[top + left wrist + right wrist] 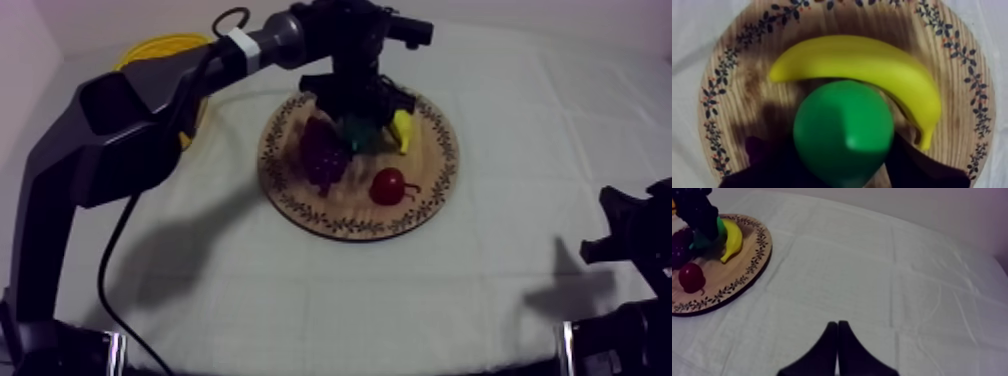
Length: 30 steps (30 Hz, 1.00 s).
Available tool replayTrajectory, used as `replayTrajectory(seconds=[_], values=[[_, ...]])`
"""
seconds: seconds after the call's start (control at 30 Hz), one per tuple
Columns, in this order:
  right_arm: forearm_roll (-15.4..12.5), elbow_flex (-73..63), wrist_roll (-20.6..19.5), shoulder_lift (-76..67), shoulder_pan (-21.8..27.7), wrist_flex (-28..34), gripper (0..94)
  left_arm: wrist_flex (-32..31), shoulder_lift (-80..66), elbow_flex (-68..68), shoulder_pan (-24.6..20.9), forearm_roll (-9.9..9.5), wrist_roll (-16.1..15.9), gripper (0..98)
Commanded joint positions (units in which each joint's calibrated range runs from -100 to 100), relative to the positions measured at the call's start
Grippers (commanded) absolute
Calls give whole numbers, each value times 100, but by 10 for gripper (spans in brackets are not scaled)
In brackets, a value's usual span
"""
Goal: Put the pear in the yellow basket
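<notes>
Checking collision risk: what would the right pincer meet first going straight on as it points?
Likely nothing: only bare cloth lies ahead of the right pincer; the wooden board sits aside.

On the board the pear lies between grapes and banana; the basket sits off its far left.

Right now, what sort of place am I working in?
Probably a robot test bench, not a kitchen: a cloth-covered table, a toy pear and banana on a wooden board, a yellow basket.

Green pear, yellow banana
</notes>
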Motion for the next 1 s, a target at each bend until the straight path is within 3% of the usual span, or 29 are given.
replayTrajectory(seconds=[0.0,0.27,0.43,0.7,0.97], values=[[-2,4,1,1,-1,-3,3,78,-206,-1,-18,-87,38,527],[-2,4,-1,1,-1,-3,3,426,-1725,419,-237,-535,223,518],[-2,4,2,1,-1,-3,3,459,-2817,1045,-621,-695,339,522],[-2,4,-1,1,-1,-3,3,310,-3662,1732,-1456,-815,301,530],[-2,4,-2,1,-1,-3,3,-138,-3350,2497,-2117,-791,250,530]])
